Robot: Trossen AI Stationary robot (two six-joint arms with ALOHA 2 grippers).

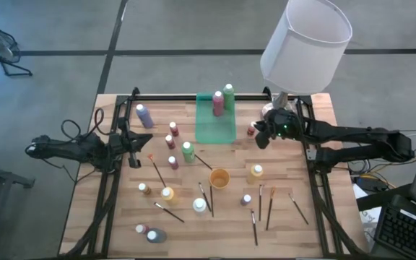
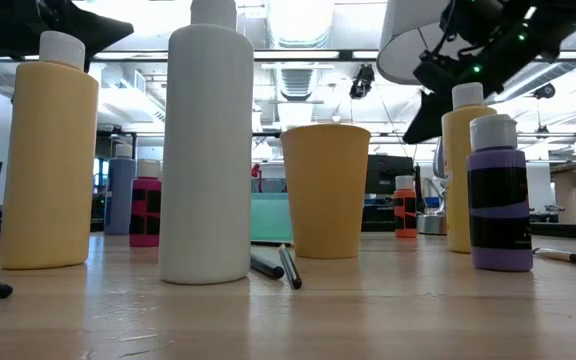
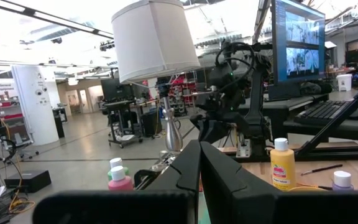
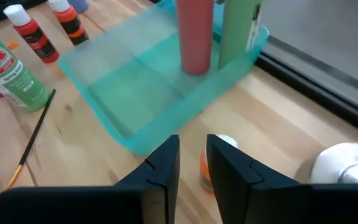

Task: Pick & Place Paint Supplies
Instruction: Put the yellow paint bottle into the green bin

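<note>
My right hand [image 4: 193, 163] hovers narrowed over the small orange paint bottle with a pale cap [image 4: 211, 163], just right of the translucent green rectangular tray [image 4: 135, 106], apparently lining up a grasp; my left hand [image 1: 133, 142] waits closed at the left.

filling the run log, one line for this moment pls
right gripper: above small orange bottle, not gripping | left gripper: shut, waiting at left edge | green tray: holds pink bottle, green bottle

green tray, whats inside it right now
Two bottles stand upright at the far end of the green tray: a pink bottle and a green bottle. The rest of its floor shows bare. The bottles' own footprints are covered.
</note>
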